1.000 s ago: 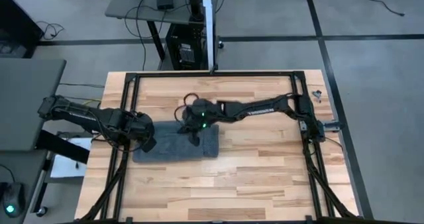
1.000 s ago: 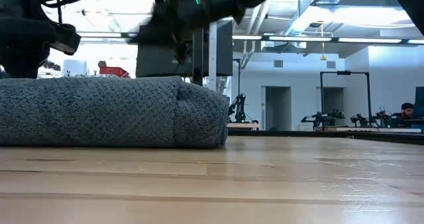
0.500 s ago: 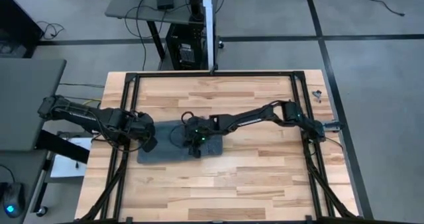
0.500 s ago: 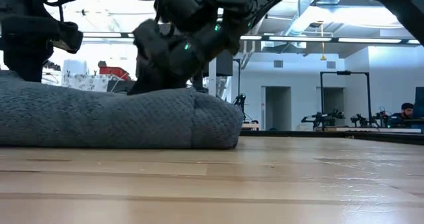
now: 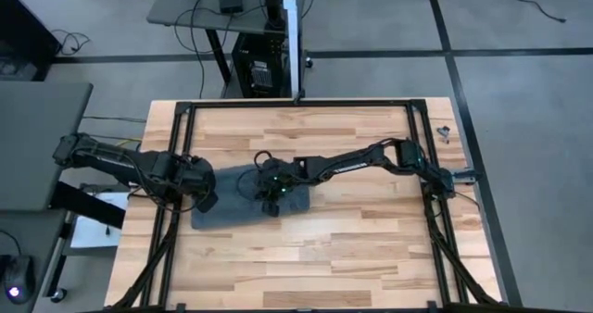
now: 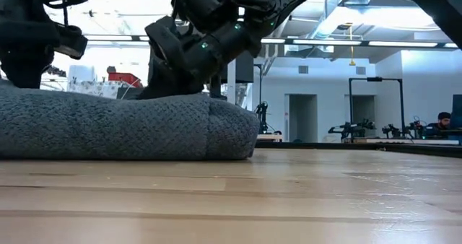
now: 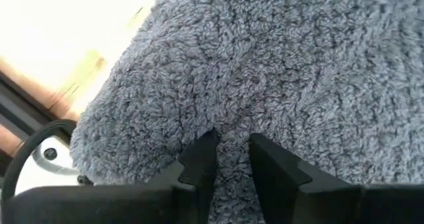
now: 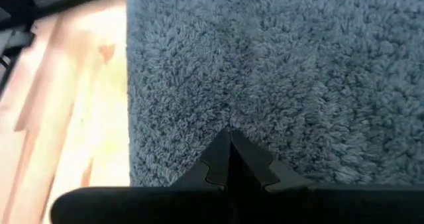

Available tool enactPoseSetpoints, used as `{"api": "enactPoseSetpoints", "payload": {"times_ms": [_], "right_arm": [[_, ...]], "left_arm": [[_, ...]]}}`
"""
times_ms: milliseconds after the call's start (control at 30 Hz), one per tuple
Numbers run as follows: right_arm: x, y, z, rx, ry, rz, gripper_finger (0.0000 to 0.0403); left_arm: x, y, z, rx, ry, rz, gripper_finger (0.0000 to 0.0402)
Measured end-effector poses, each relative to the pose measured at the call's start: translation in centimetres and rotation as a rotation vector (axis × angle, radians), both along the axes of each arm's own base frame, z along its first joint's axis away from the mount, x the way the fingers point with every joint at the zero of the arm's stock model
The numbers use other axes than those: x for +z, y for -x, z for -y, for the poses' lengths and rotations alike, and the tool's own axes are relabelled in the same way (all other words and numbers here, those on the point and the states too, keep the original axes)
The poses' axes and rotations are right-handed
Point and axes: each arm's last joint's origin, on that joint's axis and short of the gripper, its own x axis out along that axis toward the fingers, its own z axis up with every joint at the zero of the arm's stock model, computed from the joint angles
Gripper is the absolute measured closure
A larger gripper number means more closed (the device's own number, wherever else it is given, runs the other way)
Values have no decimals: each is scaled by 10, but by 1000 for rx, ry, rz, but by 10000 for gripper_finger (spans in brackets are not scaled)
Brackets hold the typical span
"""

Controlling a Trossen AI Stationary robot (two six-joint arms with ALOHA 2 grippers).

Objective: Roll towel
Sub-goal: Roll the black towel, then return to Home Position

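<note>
Pressing towel [image 5: 243,206] w/ closed R hand [image 5: 271,205] | L hand [image 5: 209,200] slightly open over towel end | tip: keep roll tight, even on counter [image 5: 352,248]

Bright light comes from the ceiling lamps [image 6: 317,39] – white glare up top – and the table [image 6: 289,201] looks blurry up close.

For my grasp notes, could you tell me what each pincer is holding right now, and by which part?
The left pincer holds nothing, slightly open over the towel near its left end. The right pincer is shut, pressing on the towel's top and holding nothing.
</note>
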Motion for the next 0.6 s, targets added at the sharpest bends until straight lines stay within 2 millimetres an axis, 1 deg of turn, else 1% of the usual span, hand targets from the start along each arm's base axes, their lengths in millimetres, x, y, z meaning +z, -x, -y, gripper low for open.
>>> {"api": "enactPoseSetpoints", "payload": {"times_ms": [67, 133, 200, 267, 367, 433, 500, 600], "right_arm": [[10, -2, 0, 2, -6, 26, 403], [29, -3, 0, 25, -24, 75, 403], [52, -2, 3, 37, -34, 136, 403], [71, 2, 6, 46, -19, 176, 403], [94, 12, 16, 52, 20, 202, 403], [113, 23, 24, 42, 32, 190, 403], [133, 41, 30, 48, 42, 160, 403], [164, 74, 33, 54, 53, 108, 403]], "left_arm": [[12, -5, 1, -23, 6, 63, 324], [27, -9, 2, -55, 5, 116, 324], [41, -12, 2, -91, -7, 162, 324], [53, -13, 2, -127, -17, 193, 324], [67, -13, 2, -165, -33, 233, 324], [74, -14, 1, -174, -58, 256, 324], [79, -15, 1, -194, -78, 285, 328], [85, -18, 5, -267, -90, 375, 361]]}}
